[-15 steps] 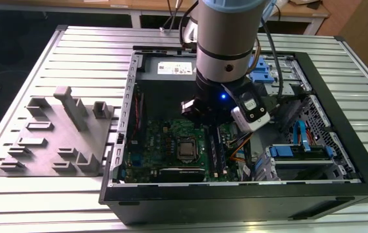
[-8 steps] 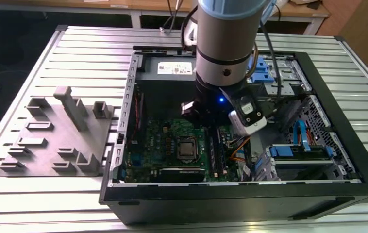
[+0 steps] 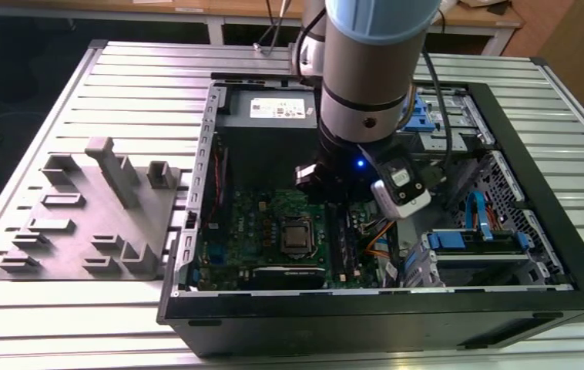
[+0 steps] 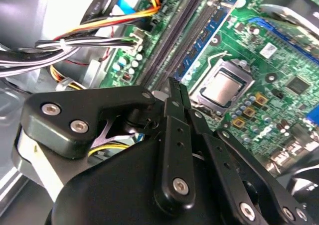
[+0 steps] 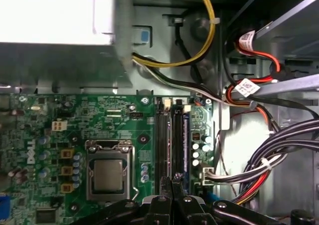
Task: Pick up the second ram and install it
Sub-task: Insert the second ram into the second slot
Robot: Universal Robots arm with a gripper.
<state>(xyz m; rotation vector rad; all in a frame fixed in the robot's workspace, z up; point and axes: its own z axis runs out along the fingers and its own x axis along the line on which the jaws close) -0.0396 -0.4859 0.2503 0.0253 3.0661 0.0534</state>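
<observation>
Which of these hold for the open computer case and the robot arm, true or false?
1. The black gripper is above the green motherboard. True.
2. A fan covers the square silver processor. False: it lies bare.
3. The black computer case is closed. False: its side is open.
4. A grey plastic holder sits on the slatted metal table, at the exterior view's left of the case. True.
5. A blue-green memory stick stands in a slot. True.

Exterior view: arm covers the far end of the memory slots. Both wrist views crop the tool body at the frame edge; can't tell if anything's pinched between its closed tips. Edges of the table cropped.
</observation>
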